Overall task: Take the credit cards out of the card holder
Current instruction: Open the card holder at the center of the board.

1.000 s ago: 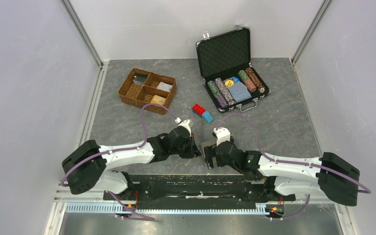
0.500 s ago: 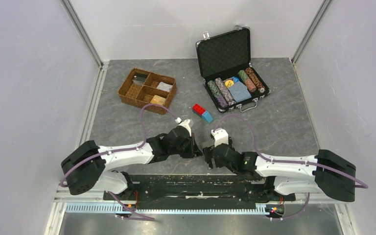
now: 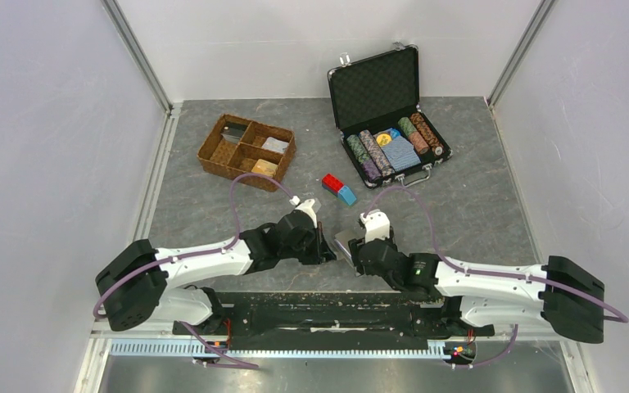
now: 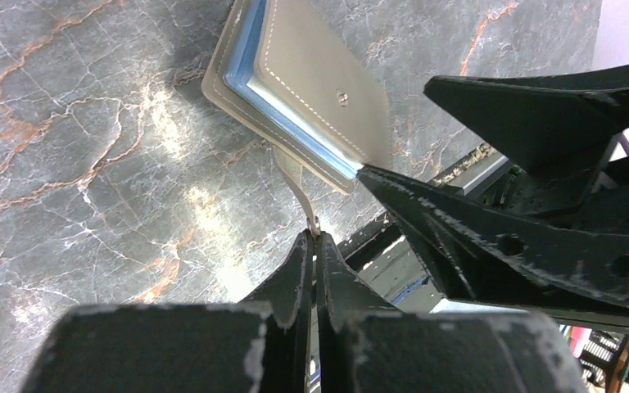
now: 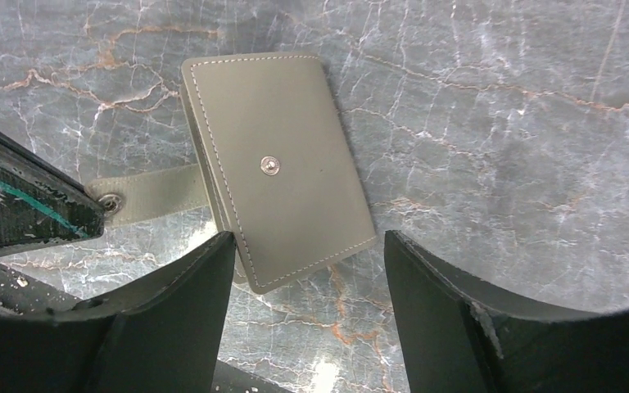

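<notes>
Grey-tan leather, the folded card holder (image 5: 274, 168) sat mid-frame in the right wrist view, its tab (image 5: 151, 196) pinched by the closed left gripper (image 4: 311, 246). The right gripper (image 5: 307, 254) stood wide astride its lower edge. Closing there might clamp both flaps, trapping the blue cards (image 4: 244, 57); the thin tab could slip free.

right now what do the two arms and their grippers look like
Both arms have white links, the left arm and right arm alike, with black joints and bulky black bases. A purple cable loops along each. The left gripper and right gripper have black wedge fingers, scuffed whitish at the edges.
</notes>
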